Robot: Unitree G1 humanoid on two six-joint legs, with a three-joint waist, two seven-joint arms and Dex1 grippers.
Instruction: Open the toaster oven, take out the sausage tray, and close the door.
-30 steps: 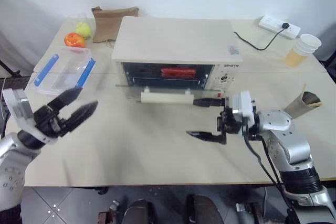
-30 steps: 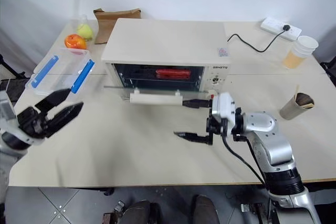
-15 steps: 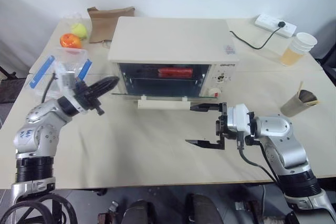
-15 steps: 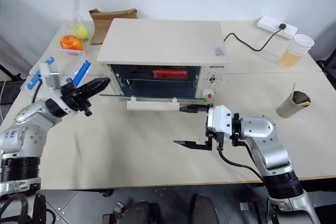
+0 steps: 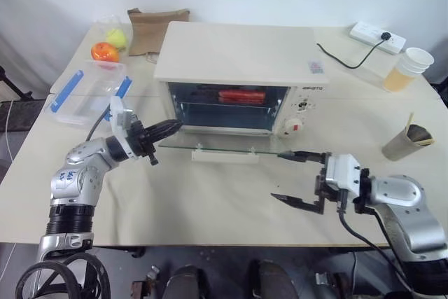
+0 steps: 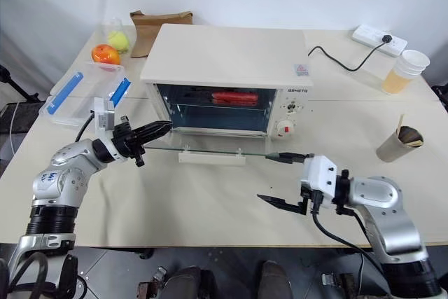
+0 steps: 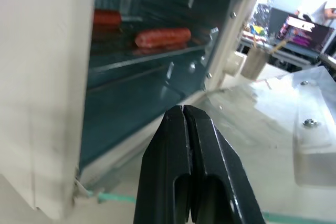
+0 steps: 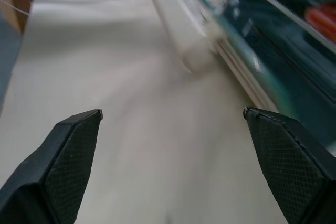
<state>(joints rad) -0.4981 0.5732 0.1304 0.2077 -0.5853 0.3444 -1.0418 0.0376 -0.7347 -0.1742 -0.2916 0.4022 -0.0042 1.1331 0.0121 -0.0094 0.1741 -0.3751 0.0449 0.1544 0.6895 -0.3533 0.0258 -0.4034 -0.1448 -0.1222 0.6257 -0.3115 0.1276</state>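
The oven [image 5: 238, 68] is standing at the middle of the table [image 5: 210, 201], with its door [image 5: 224, 146] slanting partly open, hinged at the oven's lower front edge. The door handle [image 5: 225, 156] is hanging along the door's front edge, facing the robot. Inside the oven, the tray [image 5: 234, 101] is sitting on its rack with red sausages [image 5: 241, 94] lying on it; the left wrist view is showing two sausages [image 7: 163, 37] behind the oven's open front.

The left gripper [image 5: 168, 128] is pointing level toward the oven's left front corner, just above the left end of the open door. Its fingers [image 7: 181, 150] are pressing together, clamping nothing.

The right gripper [image 5: 294, 178] is hovering over the table beside the right end of the door. Its fingers [image 8: 73, 140] are standing wide apart, holding nothing; the upper fingertip is sitting close to the door's right corner, and contact cannot be told.

A clear box with blue clips [image 5: 87, 92] is resting on the table to the left of the oven. Two cups [image 5: 406, 71] are standing well apart to the right.
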